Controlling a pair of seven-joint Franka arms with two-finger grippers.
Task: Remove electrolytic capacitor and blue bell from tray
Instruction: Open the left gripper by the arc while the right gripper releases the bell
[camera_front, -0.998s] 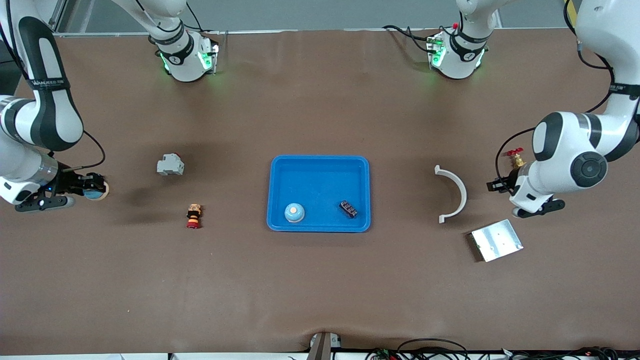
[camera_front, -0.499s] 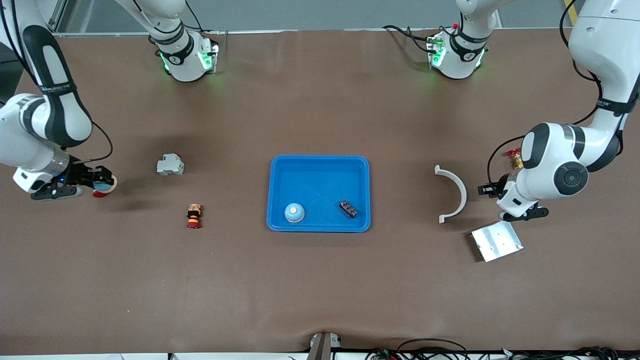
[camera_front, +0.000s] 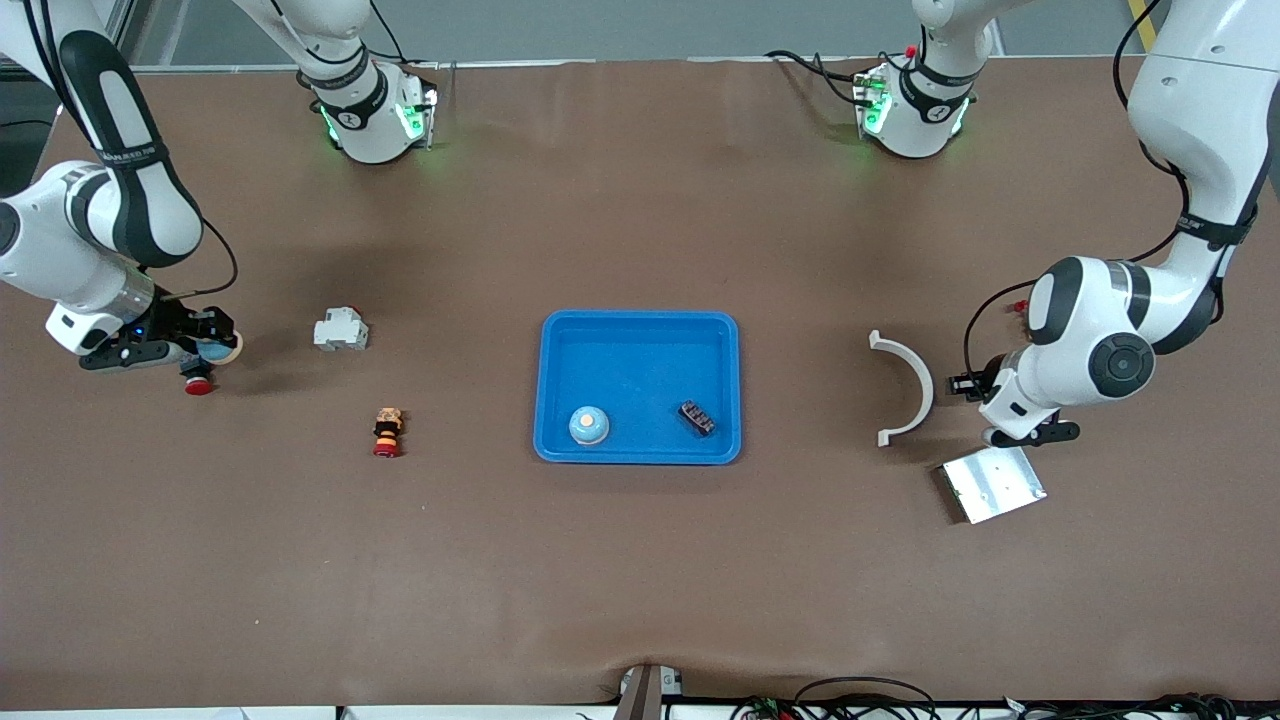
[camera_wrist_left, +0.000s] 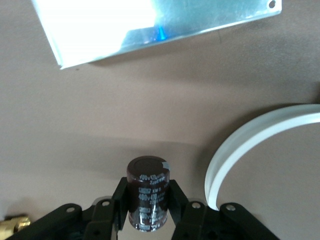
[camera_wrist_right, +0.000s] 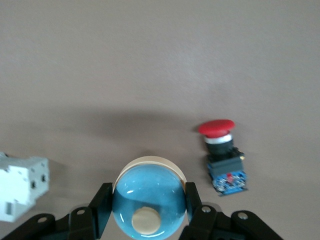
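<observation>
My left gripper (camera_wrist_left: 148, 202) is shut on a dark brown capacitor (camera_wrist_left: 148, 187), held upright between its fingers. It hangs over the table beside the white curved piece, at the left arm's end (camera_front: 965, 385). My right gripper (camera_wrist_right: 148, 205) is shut on a blue bell (camera_wrist_right: 148, 200) with a cream button and rim. It is over the table at the right arm's end (camera_front: 208, 343), just above a red push button. A blue tray (camera_front: 640, 323) in the middle of the table holds another blue bell (camera_front: 589, 425) and a black block (camera_front: 697, 417).
A red push button (camera_front: 198, 381) and a grey breaker (camera_front: 340, 329) lie near the right gripper. A small red-and-yellow part (camera_front: 387, 431) lies nearer the camera. By the left gripper are a white curved piece (camera_front: 878, 343) and a metal plate (camera_front: 992, 483).
Both arms have moved down toward the table with their loads. The right gripper has moved off the red push button, which now shows. The left gripper has come closer to the white curved piece.
</observation>
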